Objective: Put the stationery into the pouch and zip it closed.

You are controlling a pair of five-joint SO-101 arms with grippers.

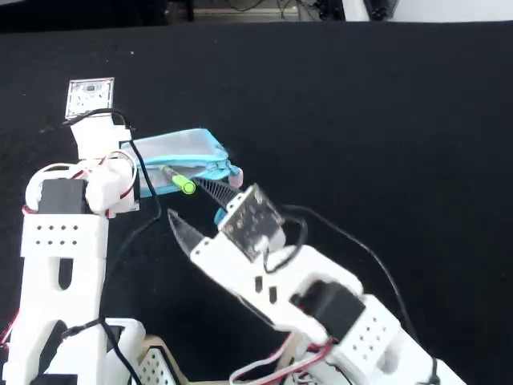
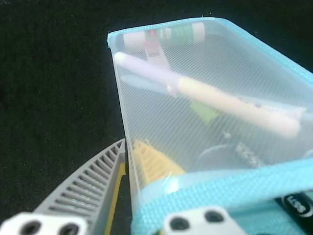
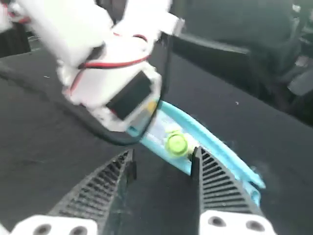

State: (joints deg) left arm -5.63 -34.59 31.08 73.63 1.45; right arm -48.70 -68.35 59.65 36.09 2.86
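**A:** Starting at the left: why is the left gripper (image 2: pixel 123 164) placed there?

**B:** It is clamped on the pouch (image 1: pixel 178 152), with the wall pinched just beside the zip band. The grey finger is outside and the yellow pad shows through the plastic. I'd say it anchors the pouch and keeps the mouth lifted. A marker (image 2: pixel 210 100) already lies inside.

**A:** And the green-capped pen (image 1: pixel 186 186)?

**B:** It is half in, with its cap poking out of the opening towards the right arm.

**A:** So what about the right gripper (image 3: pixel 163 152)?

**B:** Its jaws are partly open and hold nothing. They are lined up on that cap, probably to push it home before any zipping.

**A:** What's underneath?

**B:** A black cloth (image 1: pixel 385 120) covers the table. Past its far edge there is a pale strip (image 1: pixel 449 10) of the room, too dim to read much.
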